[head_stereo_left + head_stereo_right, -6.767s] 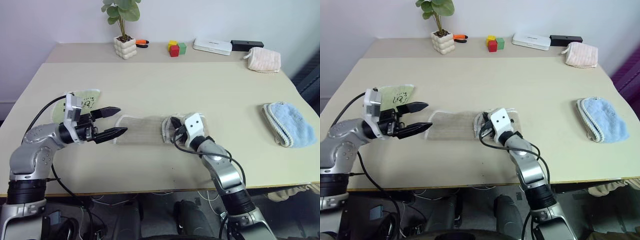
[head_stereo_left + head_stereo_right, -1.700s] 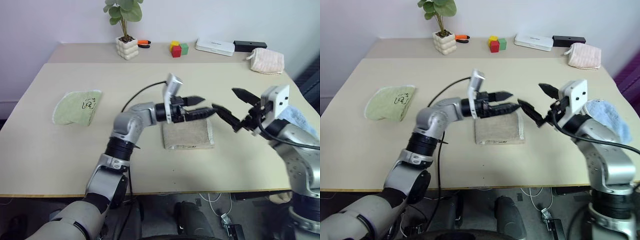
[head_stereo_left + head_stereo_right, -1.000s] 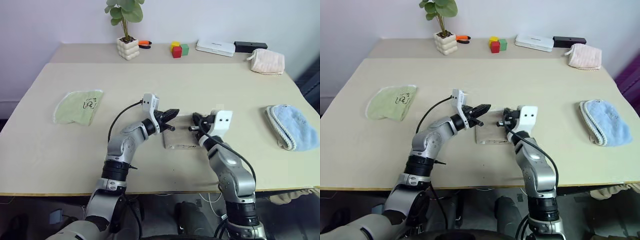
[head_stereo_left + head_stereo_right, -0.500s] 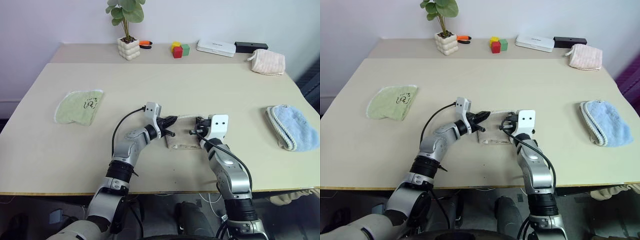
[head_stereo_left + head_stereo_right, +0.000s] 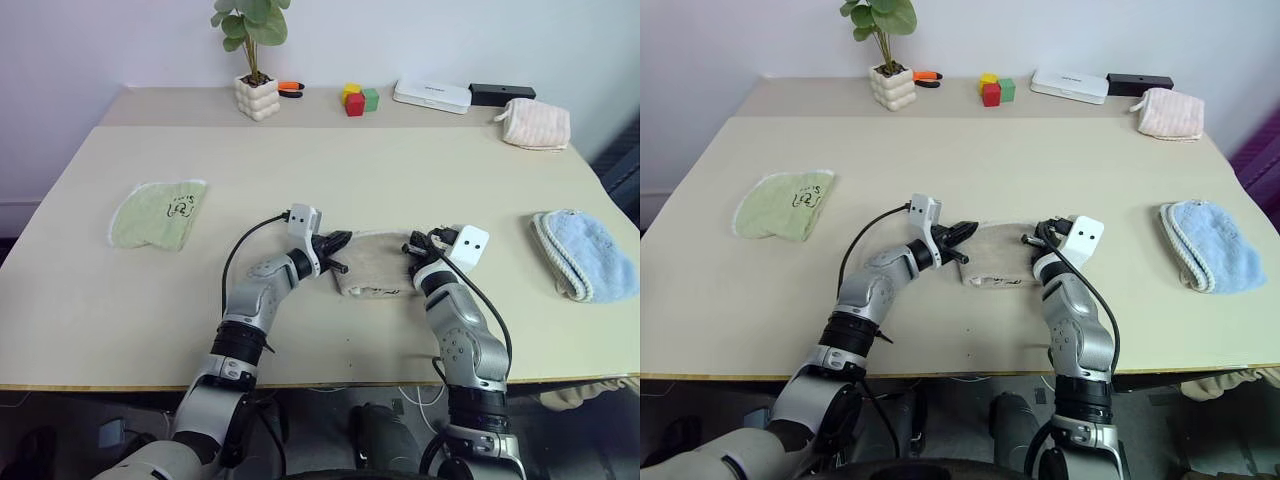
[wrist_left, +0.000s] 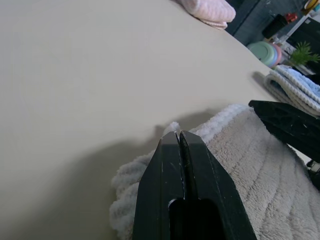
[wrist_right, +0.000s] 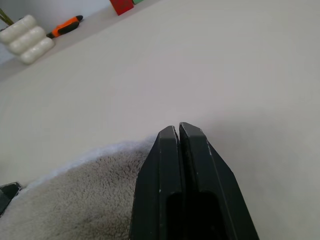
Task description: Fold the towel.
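The beige towel (image 5: 375,266) lies folded in a short thick rectangle at the table's middle front, its white edging showing in the left wrist view (image 6: 220,120). My left gripper (image 5: 340,252) is shut, its fingers lying low against the towel's left end; its closed tips (image 6: 178,134) rest over the fluffy edge. My right gripper (image 5: 418,244) is shut too, at the towel's right end, and in its wrist view the closed fingertips (image 7: 177,131) sit just past the towel's pile (image 7: 75,195). No cloth shows pinched between either pair of fingers.
A light-green cloth (image 5: 158,212) lies at the left and a light-blue towel (image 5: 588,252) at the right. Along the back stand a potted plant (image 5: 251,95), an orange tool (image 5: 287,87), coloured blocks (image 5: 356,98), a white box (image 5: 430,95), a black box (image 5: 502,93) and a pink towel (image 5: 534,122).
The towel, long and flat at first, now lies folded short. Over the last second my right gripper slid rightward to the towel's right end and rolled; my left gripper sank slightly.
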You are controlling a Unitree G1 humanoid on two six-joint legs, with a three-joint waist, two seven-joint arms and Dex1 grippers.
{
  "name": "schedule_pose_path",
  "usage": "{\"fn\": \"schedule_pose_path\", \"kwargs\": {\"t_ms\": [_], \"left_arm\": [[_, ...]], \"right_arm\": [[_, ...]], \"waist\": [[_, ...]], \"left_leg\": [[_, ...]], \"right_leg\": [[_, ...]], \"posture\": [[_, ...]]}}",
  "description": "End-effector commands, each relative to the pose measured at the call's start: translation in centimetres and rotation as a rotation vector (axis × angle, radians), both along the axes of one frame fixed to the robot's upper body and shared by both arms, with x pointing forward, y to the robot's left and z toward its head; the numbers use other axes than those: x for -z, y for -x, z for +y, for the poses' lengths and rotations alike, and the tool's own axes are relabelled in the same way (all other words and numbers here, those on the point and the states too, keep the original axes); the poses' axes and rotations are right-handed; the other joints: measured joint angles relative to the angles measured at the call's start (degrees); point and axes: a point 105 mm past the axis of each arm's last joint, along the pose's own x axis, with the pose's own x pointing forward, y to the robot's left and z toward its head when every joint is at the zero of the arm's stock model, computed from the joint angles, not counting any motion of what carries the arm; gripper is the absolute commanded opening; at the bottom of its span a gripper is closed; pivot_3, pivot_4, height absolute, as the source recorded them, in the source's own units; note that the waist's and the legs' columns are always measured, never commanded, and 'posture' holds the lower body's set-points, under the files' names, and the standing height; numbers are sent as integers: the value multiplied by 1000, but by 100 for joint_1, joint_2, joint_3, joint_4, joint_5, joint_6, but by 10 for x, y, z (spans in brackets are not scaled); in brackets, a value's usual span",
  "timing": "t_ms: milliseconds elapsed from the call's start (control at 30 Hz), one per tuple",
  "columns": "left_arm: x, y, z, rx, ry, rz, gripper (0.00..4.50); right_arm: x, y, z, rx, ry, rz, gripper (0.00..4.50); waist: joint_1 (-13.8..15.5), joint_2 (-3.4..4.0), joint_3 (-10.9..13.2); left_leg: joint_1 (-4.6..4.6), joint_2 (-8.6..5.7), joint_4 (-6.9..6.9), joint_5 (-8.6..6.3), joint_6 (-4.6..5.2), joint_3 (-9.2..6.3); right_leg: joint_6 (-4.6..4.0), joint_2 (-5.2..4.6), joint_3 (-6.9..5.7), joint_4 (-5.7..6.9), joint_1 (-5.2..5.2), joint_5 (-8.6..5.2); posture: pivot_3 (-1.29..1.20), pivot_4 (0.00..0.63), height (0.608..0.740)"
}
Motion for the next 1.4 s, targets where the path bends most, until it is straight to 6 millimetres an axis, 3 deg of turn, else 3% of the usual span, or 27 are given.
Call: {"fn": "schedule_pose_path", "kwargs": {"t_ms": [33,133,200,300,367,500,533,633,800,900,1000,1167,1300,1400], "left_arm": [[-18,-4,5,-22,49,-47,19],[-27,-4,5,2,86,-56,856],[-36,0,3,58,100,-78,1758],[-53,11,2,166,132,-119,3303],[-60,21,2,249,129,-133,4421],[-67,33,10,350,91,-154,4500],[-70,38,12,389,77,-176,4500],[-64,59,15,505,46,-136,4500],[-63,52,33,424,52,-116,4500],[-69,53,42,424,31,-179,4500],[-76,73,48,535,-12,-289,4500],[-83,106,68,681,-35,-387,4500],[-90,103,85,657,-48,-466,4500],[-95,99,93,635,-68,-526,4500]], "right_arm": [[-24,0,22,-144,-30,-81,66],[-52,6,40,-285,-125,-177,0],[-66,7,38,-318,-123,-218,0],[-81,9,29,-371,-71,-251,1266],[-90,10,17,-403,-15,-268,2339],[-97,18,0,-507,170,-280,4375],[-96,23,0,-555,253,-280,4449],[-102,43,2,-726,331,-317,4449],[-104,53,-17,-778,428,-309,4449],[-94,52,-29,-751,444,-240,4449],[-72,48,-42,-687,416,-109,4449],[-46,57,-44,-688,290,106,4449],[-37,55,-56,-633,190,229,4449],[-33,54,-53,-637,134,270,4449]], "waist": [[-22,0,0],[-91,0,0],[-99,0,1],[-96,0,1],[-89,0,1],[-98,1,2],[-99,1,2],[-106,2,2],[-90,-1,4],[-84,-1,4],[-93,-1,4],[-94,1,4],[-73,-1,5],[-82,-1,5]], "left_leg": [[0,0,0,0,0,0],[-1,1,-4,0,0,-1],[-1,1,-5,0,0,-3],[-3,0,-4,0,0,-1],[-2,1,-3,0,0,-2],[-2,0,-4,0,0,-1],[-1,0,-4,0,0,-1],[1,0,-11,0,1,-1],[3,1,-2,-1,2,-4],[2,1,1,-1,2,-4],[3,1,-1,-1,1,-3],[3,4,-8,-1,1,-1],[1,4,3,-1,1,-1],[1,3,6,-1,1,4]], "right_leg": [[0,0,0,0,0,0],[1,2,0,4,-4,0],[2,2,-1,14,-9,0],[6,1,0,26,-15,-2],[6,1,-1,29,-15,-3],[5,1,0,29,-16,-4],[5,1,0,28,-16,-4],[7,2,0,29,-18,-7],[7,4,1,36,-16,-9],[2,3,1,35,-15,-12],[-8,2,2,34,-16,-17],[-18,1,2,38,-22,-22],[-31,-3,2,36,-18,-29],[-33,-5,5,32,-16,-30]], "posture": [[0,150,740],[0,150,740],[0,150,740],[0,150,740],[0,150,740],[0,150,740],[0,150,740],[0,150,740],[0,150,740],[0,150,740],[0,150,740],[0,150,740],[0,150,740],[0,150,740]]}}
